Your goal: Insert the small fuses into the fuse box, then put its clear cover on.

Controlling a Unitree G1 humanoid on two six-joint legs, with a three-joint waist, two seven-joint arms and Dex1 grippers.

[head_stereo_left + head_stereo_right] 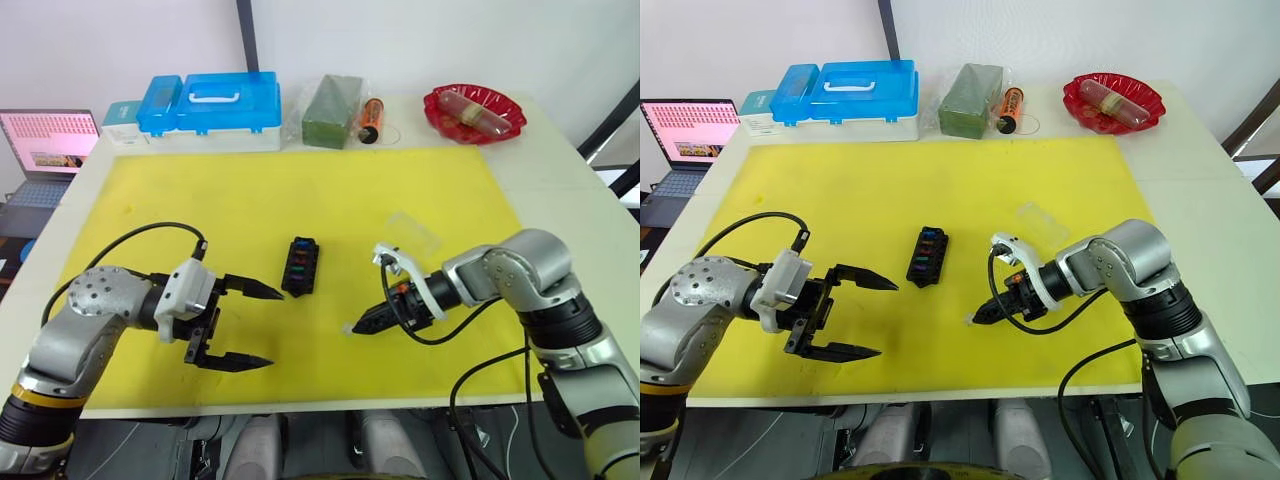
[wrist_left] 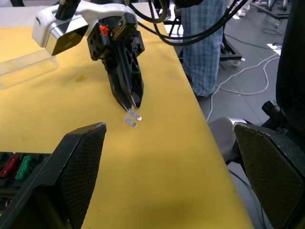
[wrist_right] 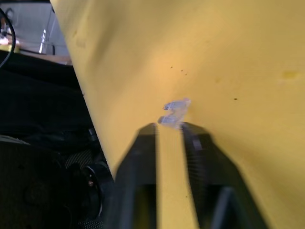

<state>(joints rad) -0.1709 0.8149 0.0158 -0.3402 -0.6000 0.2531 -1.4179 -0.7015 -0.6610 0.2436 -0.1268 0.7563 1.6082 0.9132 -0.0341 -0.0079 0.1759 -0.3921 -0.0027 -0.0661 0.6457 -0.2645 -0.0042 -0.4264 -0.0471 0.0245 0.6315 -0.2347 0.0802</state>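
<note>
The fuse box [image 1: 300, 265], a small black block with coloured small fuses in its slots, lies mid-mat; its red and green fuses [image 2: 14, 167] show in the left wrist view. My left gripper [image 1: 245, 325] is open just to the left of it, holding nothing. My right gripper [image 1: 360, 325] is to the right of the box, low over the yellow mat [image 1: 300, 190]. Its fingers [image 3: 193, 143] are pinched on a tiny clear fuse [image 3: 174, 112] at their tips. The clear cover [image 1: 413, 232] lies flat on the mat behind the right gripper.
Along the back edge stand a blue-lidded storage case [image 1: 210, 105], a bagged green block [image 1: 333, 110], an orange tube [image 1: 372, 118] and a red dish [image 1: 473, 112]. A laptop [image 1: 50, 145] sits far left. A person's legs [image 2: 205, 43] stand beyond the table's near edge.
</note>
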